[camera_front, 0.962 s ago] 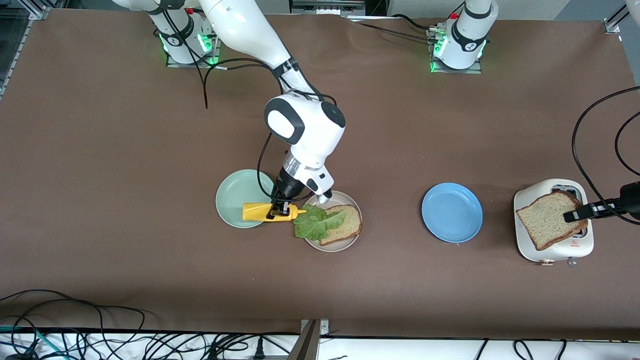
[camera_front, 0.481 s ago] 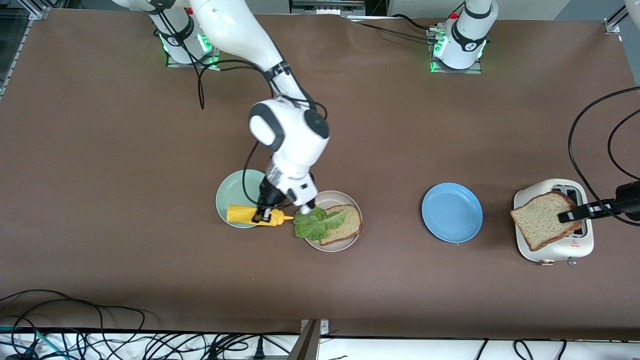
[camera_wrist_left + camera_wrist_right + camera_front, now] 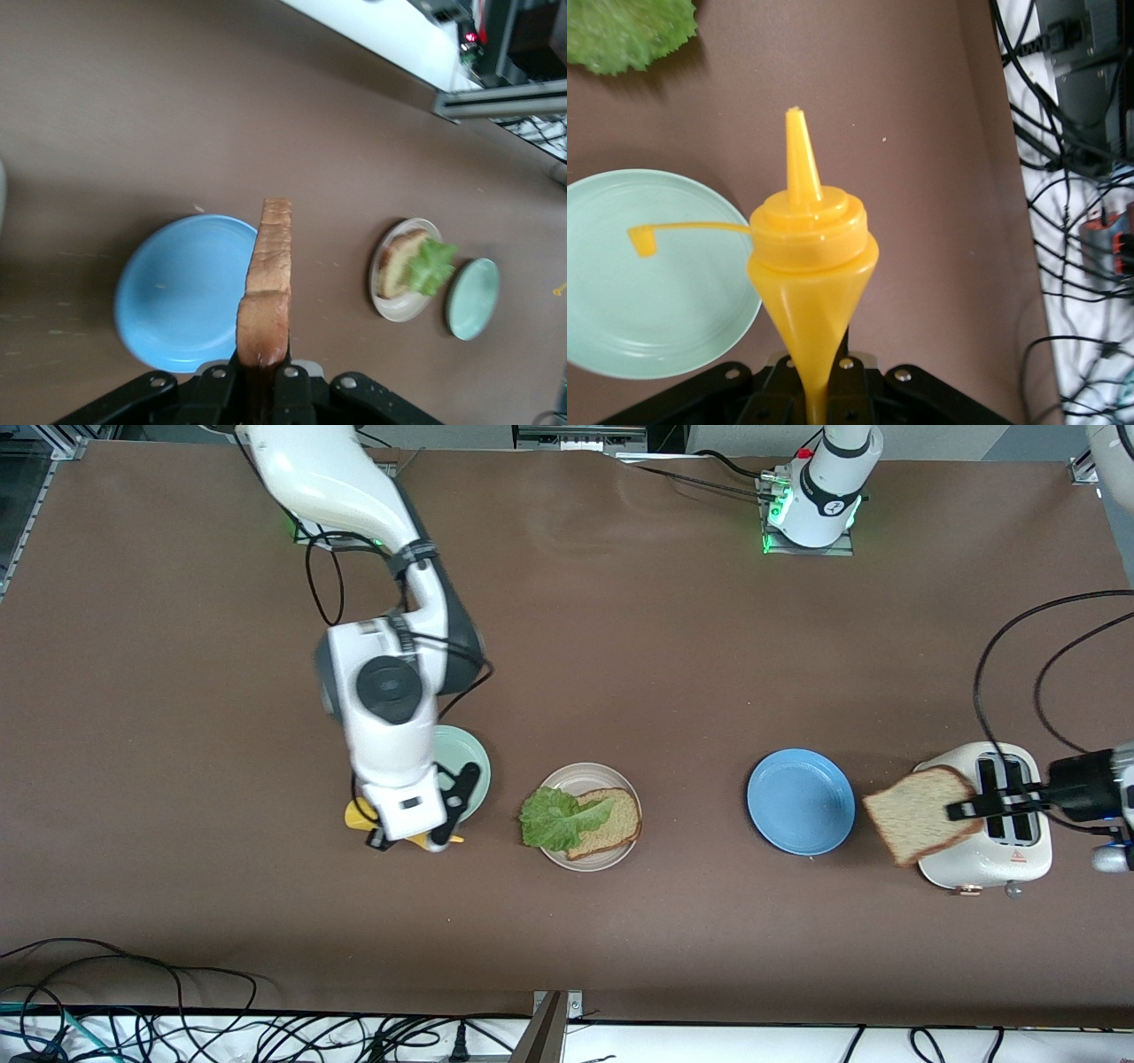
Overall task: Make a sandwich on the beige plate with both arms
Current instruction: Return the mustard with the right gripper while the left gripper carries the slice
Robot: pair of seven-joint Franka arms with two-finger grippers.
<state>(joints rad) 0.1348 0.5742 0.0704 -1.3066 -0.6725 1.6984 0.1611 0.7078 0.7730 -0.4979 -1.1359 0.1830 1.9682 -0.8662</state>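
Note:
On the beige plate [image 3: 580, 779] lies one brown bread slice [image 3: 614, 821] with a ruffled lettuce leaf [image 3: 554, 819] partly over it. My left gripper [image 3: 970, 809] is shut on the edge of a second bread slice [image 3: 921, 825], which hangs over the table between the toaster and the blue plate. In the left wrist view that slice [image 3: 268, 274] stands edge-on from the left gripper [image 3: 263, 376]. My right gripper [image 3: 818, 394] is shut on a yellow squeeze bottle [image 3: 811, 266] beside the mint-green plate [image 3: 647, 301]. In the front view the right wrist covers most of the bottle [image 3: 359, 813].
A white toaster [image 3: 997, 850] stands at the left arm's end of the table. A blue plate [image 3: 800, 802] lies between it and the beige plate. The mint-green plate [image 3: 469, 771] lies toward the right arm's end. Cables run along the table edge nearest the front camera.
The right arm has swung the yellow bottle away from the beige plate, past the mint-green plate toward its own end. The left gripper has carried the bread slice off the toaster toward the blue plate.

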